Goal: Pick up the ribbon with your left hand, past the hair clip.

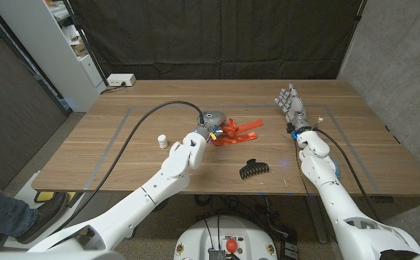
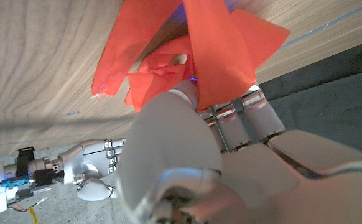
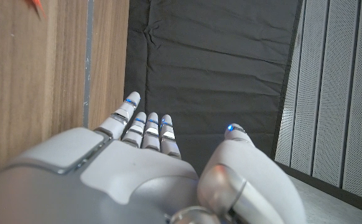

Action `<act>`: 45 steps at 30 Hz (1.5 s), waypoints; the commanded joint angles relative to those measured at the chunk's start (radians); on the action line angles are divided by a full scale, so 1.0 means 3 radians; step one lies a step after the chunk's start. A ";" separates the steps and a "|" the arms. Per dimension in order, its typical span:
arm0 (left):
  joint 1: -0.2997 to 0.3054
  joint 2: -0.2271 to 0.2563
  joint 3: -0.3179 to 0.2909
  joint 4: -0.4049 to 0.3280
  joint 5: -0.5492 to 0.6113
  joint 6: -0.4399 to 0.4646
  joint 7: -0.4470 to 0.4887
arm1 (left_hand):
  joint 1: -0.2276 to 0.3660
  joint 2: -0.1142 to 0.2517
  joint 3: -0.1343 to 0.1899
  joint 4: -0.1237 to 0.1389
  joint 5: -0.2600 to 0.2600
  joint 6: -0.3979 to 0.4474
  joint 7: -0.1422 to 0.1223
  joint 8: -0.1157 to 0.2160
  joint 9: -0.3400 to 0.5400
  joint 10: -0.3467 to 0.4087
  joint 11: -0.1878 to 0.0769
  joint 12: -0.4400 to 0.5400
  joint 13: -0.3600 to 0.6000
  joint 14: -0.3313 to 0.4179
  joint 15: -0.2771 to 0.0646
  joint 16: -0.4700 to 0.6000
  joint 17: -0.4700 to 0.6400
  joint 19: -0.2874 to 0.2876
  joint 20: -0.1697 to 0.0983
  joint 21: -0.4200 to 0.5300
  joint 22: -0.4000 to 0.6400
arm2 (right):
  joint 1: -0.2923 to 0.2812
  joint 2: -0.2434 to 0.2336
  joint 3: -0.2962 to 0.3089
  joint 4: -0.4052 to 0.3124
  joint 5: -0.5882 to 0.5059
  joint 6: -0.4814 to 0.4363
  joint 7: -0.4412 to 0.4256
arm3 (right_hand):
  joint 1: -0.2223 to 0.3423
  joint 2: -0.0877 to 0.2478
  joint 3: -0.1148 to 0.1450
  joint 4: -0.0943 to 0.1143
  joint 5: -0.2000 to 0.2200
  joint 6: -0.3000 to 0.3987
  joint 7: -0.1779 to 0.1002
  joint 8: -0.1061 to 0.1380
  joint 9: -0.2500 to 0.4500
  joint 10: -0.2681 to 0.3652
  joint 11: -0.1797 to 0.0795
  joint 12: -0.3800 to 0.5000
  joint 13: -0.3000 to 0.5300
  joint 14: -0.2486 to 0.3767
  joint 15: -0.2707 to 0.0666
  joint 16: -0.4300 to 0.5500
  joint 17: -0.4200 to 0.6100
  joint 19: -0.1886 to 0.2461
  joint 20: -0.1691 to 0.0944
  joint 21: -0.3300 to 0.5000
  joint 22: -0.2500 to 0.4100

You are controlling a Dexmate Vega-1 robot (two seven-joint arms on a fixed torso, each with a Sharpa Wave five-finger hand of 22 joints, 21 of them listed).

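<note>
**Left robot hand closes on the red ribbon beyond the hair clip**

Head view: the left robot hand [image 1: 211,123] reaches across the middle of the wooden surface [image 1: 123,155] and sits at the near-left end of the red ribbon [image 1: 237,131], its fingers curled into the fabric; the ribbon appears to lie on the wood. The black hair clip [image 1: 253,168] lies nearer the robot and a little right, apart from the ribbon, so the arm probably passes to its left to reach the farther item. The right robot hand [image 1: 291,107] waits on the far right, fingers spread and holding nothing, likely kept clear of the working arm. A small white cap-like object [image 1: 162,141] sits left of the left forearm. Taped lines mark a rectangle on the wood; a dark curtain hangs behind, with a power strip [image 1: 120,80] at the far edge.

Left wrist view: the fingers [image 2: 255,102] press into folds of red fabric against the wood grain, which suggests a grasp taken but the lift not yet made. The other hand shows beyond.

Right wrist view: the spread fingers [image 3: 145,127] point toward the black curtain beside a grey panelled wall.
</note>
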 commanded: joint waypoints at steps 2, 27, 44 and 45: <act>0.0008 0.0008 -0.0074 -0.0088 -0.0097 -0.0024 0.0033 | 0.0028 0.0015 -0.0007 0.0012 0.0025 -0.0022 0.0001 0.0004 0.0028 -0.0032 0.0018 0.0002 0.0095 -0.0030 -0.0098 -0.0057 0.0010 -0.0060 -0.0011 0.0046 0.0004 | 0.0001 0.0004 -0.0005 -0.0020 -0.0006 0.0017 -0.0038 | 0.0008 0.0032 0.0006 -0.0008 0.0017 0.0034 0.0010 0.0017 0.0009 0.0025 -0.0007 0.0024 0.0004 0.0025 0.0004 0.0031 0.0005 0.0031 -0.0010 -0.0024 0.0018; 0.0045 0.0069 -0.0245 -0.0415 -0.0118 -0.0063 0.0025 | 0.0033 0.0034 0.0005 0.0010 0.0041 0.0011 0.0014 0.0000 0.0012 0.0011 0.0020 0.0014 0.0266 -0.0026 -0.0081 -0.0118 0.0030 -0.0154 0.0012 0.0122 -0.0013 | 0.0017 0.0008 -0.0012 -0.0040 -0.0004 0.0050 -0.0084 | 0.0018 0.0042 0.0008 -0.0021 0.0020 0.0063 0.0021 0.0024 0.0009 0.0041 -0.0006 0.0027 0.0004 0.0030 0.0001 0.0029 0.0003 0.0044 -0.0017 -0.0050 0.0018; 0.0008 0.0032 -0.0303 -0.0585 -0.0051 0.0010 -0.0103 | 0.0029 0.0037 0.0008 0.0011 0.0048 0.0039 0.0044 0.0005 0.0012 0.0032 0.0022 0.0008 0.0357 -0.0009 -0.0086 -0.0142 0.0049 -0.0187 0.0004 0.0178 -0.0020 | 0.0022 0.0002 -0.0018 -0.0059 -0.0007 0.0044 -0.0105 | 0.0027 0.0043 0.0008 -0.0032 0.0021 0.0072 0.0003 0.0025 0.0009 0.0055 -0.0006 0.0030 0.0004 0.0031 -0.0013 0.0025 -0.0001 0.0049 -0.0028 -0.0067 0.0019; 0.0005 0.0031 -0.0304 -0.0593 -0.0043 0.0014 -0.0109 | 0.0026 0.0037 0.0008 0.0012 0.0048 0.0040 0.0048 0.0004 0.0011 0.0040 0.0024 0.0011 0.0361 -0.0011 -0.0082 -0.0144 0.0049 -0.0192 0.0002 0.0178 -0.0020 | 0.0022 0.0000 -0.0019 -0.0061 -0.0011 0.0043 -0.0109 | 0.0027 0.0044 0.0008 -0.0032 0.0021 0.0072 0.0005 0.0025 0.0009 0.0055 -0.0006 0.0030 0.0004 0.0030 -0.0014 0.0024 -0.0001 0.0050 -0.0028 -0.0068 0.0019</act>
